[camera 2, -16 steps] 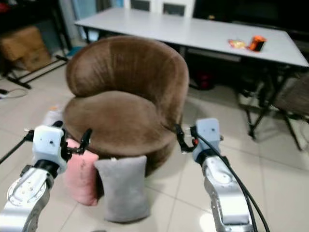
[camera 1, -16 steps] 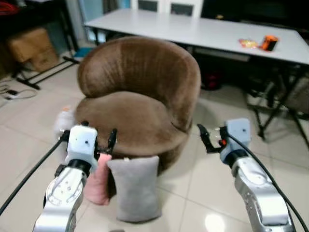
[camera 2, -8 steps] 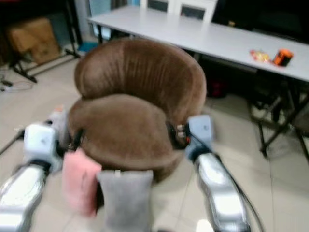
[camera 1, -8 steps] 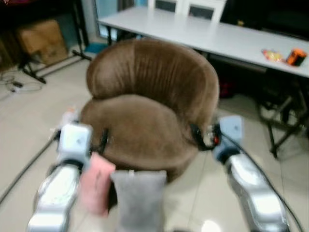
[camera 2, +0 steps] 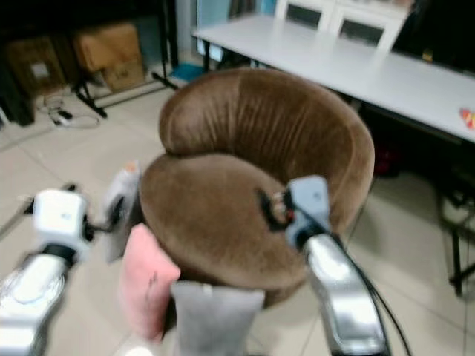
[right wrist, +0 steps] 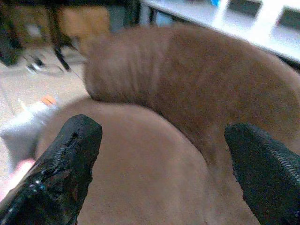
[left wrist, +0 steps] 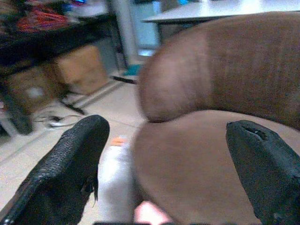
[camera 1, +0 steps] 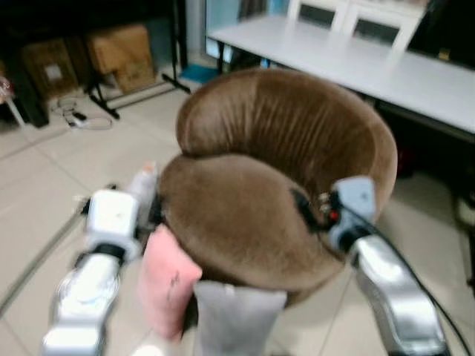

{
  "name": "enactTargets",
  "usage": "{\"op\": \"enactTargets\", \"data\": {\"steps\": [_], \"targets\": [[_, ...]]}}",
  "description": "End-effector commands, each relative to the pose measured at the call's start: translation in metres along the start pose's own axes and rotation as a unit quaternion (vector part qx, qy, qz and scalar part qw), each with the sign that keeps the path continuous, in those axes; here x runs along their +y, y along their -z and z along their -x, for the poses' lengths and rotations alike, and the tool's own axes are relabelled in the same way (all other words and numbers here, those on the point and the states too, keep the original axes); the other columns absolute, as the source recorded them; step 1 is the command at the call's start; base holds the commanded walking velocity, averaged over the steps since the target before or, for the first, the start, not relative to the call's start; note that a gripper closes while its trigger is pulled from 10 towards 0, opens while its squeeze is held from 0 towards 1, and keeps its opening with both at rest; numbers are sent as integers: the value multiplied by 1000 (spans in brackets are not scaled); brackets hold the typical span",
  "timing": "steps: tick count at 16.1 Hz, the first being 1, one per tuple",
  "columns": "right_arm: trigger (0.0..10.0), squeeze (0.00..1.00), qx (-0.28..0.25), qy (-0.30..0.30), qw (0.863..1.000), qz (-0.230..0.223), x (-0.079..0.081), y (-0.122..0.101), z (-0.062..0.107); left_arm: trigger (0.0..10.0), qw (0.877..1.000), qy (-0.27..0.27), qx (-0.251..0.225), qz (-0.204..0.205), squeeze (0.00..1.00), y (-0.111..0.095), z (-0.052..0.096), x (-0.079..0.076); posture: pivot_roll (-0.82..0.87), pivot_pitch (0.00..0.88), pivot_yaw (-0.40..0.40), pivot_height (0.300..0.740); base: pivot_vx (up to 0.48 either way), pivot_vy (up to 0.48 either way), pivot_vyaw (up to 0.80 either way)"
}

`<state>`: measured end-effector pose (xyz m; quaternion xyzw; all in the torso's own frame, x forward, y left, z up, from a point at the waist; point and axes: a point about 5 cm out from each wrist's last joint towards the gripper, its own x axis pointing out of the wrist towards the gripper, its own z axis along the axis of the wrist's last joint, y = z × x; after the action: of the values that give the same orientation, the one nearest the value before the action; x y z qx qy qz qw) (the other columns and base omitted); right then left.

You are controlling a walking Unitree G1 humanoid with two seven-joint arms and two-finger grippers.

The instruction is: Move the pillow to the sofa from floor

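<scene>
Pillows stand on the floor [camera 1: 44,185], leaning against the front base of the brown sofa [camera 1: 282,170]: a pink pillow [camera 1: 167,282] to my left, a grey pillow [camera 1: 237,319] just beside it, nearer centre. Both lie below and ahead of my tools, long axes roughly upright.

My left tool [left wrist: 164,173] is raised just above the pink pillow, fingers spread, holding nothing. My right tool [right wrist: 164,173] hangs over the seat cushion, also spread and empty.

Judgement: left arm is nearer the pink pillow.

Materials: pillows soft plush fabric, rectangular, compressible. Sofa rounded tub shape, short-pile velvet. Floor glossy tile.
</scene>
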<state>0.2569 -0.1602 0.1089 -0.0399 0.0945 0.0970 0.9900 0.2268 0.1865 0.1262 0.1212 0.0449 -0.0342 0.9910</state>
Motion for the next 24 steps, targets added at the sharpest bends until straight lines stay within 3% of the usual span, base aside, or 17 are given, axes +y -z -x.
{"op": "enactTargets", "data": {"steps": [1,9,17,24], "targets": [[10000,0,-4,-2,1000,1,-1,-1,1,10000,1000,-6,-4,-6,0,-2,1,3,-23,0,-58,740,0,0,0],[10000,0,3,18,1000,-6,-10,2,1,10000,1000,-9,2,-14,0,5,6,12,-20,0,-60,680,0,0,0],[10000,0,3,14,1000,1,-10,2,0,10000,1000,-2,2,-13,0,7,6,7,-19,0,-66,610,0,0,0],[10000,0,5,8,1000,16,-11,2,-1,10000,1000,-9,4,-12,0,11,10,8,-21,0,-83,610,0,0,0]]}}
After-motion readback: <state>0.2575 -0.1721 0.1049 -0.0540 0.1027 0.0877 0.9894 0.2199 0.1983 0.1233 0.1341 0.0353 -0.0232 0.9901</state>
